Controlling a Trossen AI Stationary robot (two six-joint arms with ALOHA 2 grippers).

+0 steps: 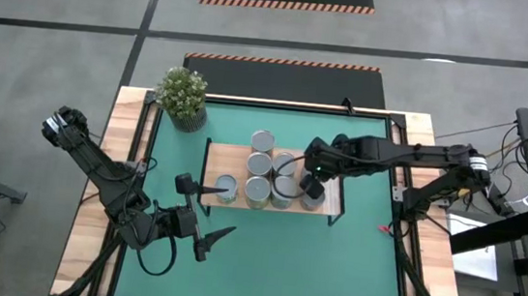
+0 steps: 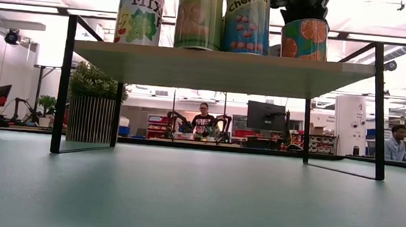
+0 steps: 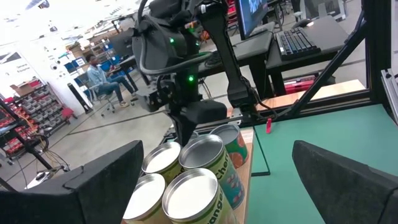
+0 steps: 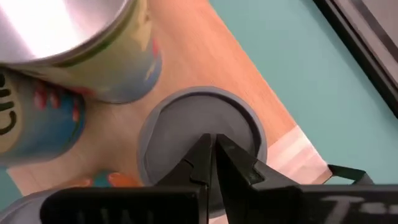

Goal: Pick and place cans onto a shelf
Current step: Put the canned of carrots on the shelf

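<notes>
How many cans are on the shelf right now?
7 cans show in the high view: four in a row along one long edge of the shelf; two behind; one beyond those. The right arm hides another, under its shut gripper.

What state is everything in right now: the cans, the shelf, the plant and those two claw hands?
cans: upright, clustered on the shelf.
shelf: standing on the green mat, loaded.
potted plant: upright, at the mat's far corner.
right gripper: shut, tips on the top of the can at the shelf's far right corner.
left gripper: open, empty, beside the shelf.
</notes>
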